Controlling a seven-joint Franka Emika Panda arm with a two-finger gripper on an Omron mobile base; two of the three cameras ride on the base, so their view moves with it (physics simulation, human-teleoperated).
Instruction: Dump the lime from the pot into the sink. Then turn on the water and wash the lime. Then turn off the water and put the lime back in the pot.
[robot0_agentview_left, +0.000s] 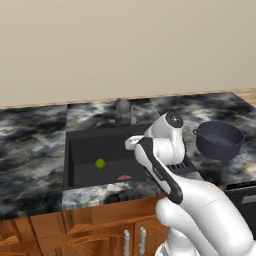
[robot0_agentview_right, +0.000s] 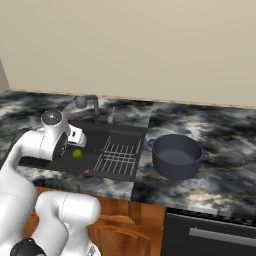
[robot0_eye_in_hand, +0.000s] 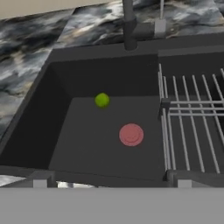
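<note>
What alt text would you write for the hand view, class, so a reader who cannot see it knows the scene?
A small yellow-green lime lies on the floor of a black sink, apart from a flat pink-red drain patch. A grey wire rack fills the right side, and the faucet base rises behind the basin from the sink's black rim.

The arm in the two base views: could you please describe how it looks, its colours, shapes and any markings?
The arm is glossy white, built of fat rounded segments with smooth shells. A dark band runs along the link over the sink, and a round dark cap with a small pale centre closes a joint. No cables show.
</note>
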